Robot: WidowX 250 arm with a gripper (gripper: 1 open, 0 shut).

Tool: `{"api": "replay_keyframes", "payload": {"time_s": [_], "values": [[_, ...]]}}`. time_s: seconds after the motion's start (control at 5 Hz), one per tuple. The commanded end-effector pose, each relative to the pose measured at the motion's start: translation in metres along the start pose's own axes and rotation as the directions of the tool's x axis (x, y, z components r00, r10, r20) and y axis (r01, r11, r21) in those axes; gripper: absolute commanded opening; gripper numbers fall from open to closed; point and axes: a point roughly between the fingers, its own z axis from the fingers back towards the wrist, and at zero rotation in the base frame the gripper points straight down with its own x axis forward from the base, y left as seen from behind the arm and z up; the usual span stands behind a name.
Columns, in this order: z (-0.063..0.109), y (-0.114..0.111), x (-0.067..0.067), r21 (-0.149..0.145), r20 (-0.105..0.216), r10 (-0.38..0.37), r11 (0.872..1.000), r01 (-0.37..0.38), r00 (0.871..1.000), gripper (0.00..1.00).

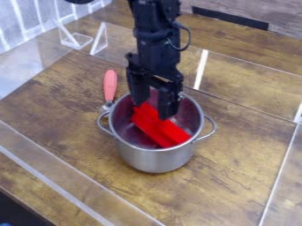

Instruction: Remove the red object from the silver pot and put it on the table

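The silver pot (139,155) stands in the middle of the table (242,181). The red object (163,129), a flat bright red block, leans slantwise inside it, one end near the rim. My gripper (154,109) hangs straight down over the pot's far half and is open. Its two dark fingers (136,94) straddle the upper end of the red block, with their tips at about rim height. Whether the fingers touch the block I cannot tell. Nothing is held.
A utensil with a salmon-red handle (109,86) and a metal end lies on the table just left of the pot. Clear plastic panels (80,37) stand at the back left, behind the arm and along the table's edges.
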Motion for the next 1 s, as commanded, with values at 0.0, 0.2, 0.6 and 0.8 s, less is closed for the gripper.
{"api": "replay_keyframes", "payload": {"time_s": [0.0, 0.2, 0.6, 0.8], "values": [[0.009, 0.013, 0.006, 0.014, 0.053, -0.014, 1.000, 0.013, 0.998, 1.00], [-0.001, 0.019, 0.006, 0.010, 0.050, -0.027, 1.000, 0.026, 0.998, 1.00], [-0.023, 0.016, 0.004, 0.004, 0.049, -0.002, 1.000, 0.001, 0.999, 1.00], [-0.022, 0.012, 0.000, 0.002, 0.042, -0.035, 0.999, 0.035, 0.999, 0.00]]}}
